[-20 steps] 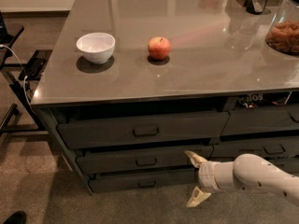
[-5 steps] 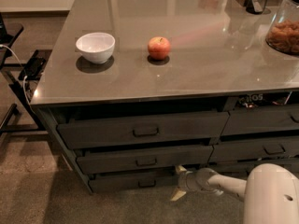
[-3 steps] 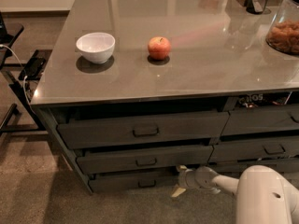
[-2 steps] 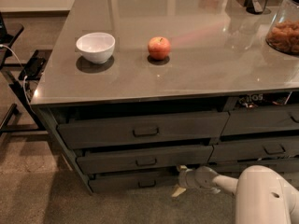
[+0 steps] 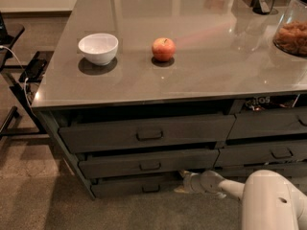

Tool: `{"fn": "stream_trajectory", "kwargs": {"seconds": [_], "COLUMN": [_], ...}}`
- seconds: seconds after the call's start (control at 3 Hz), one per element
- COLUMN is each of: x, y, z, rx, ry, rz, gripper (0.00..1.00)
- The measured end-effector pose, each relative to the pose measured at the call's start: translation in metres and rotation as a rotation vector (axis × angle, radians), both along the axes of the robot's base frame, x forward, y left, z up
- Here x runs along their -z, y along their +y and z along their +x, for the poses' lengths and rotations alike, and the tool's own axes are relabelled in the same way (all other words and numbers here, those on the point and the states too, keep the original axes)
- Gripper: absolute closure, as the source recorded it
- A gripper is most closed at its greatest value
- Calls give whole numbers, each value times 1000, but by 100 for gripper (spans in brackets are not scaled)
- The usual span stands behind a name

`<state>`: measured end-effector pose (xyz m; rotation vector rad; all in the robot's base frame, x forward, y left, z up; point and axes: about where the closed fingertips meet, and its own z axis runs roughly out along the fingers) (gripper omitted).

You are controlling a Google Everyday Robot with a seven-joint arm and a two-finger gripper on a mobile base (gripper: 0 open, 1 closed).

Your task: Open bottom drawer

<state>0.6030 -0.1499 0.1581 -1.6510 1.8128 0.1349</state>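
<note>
Since the bottom drawer point(image 5: 120, 188) sits lowest in the wide stack under the table point(image 5: 201, 75), only just above the carpet point(image 5: 43, 202), the arm is brought in low and pointing steeply down from the drawer's right. The pincer point(image 5: 182, 181) is held just beside the right end of that drawer's front, with its fingers point(image 5: 183, 173) spread one above the other and nothing gripped between them. The small loop handle point(image 5: 151, 189) at the middle of the drawer front is not reached; it lies apart from the pincer, further along the front. This low, steep posture is judged to be an approach, so that the jaws, already closing, can grip the edge of the drawer front and pull it open. The drawer appears shut, or very nearly so. Directly above it the middle drawer point(image 5: 148, 163) sits close, so little headroom is left over the handle, and little is left beneath it. In front of the drawer the carpet is open, so room for a straight outward pull is judged ample.
</note>
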Motion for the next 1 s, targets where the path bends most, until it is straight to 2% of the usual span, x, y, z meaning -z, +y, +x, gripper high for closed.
{"fn": "stream_trajectory", "kwargs": {"seconds": [0.67,1.0], "x": [-4,-6], "y": [0,0], "z": [0,-1], "rx": [0,1], "ry": [0,1], "rz": [0,1], "gripper": [84,100]}}
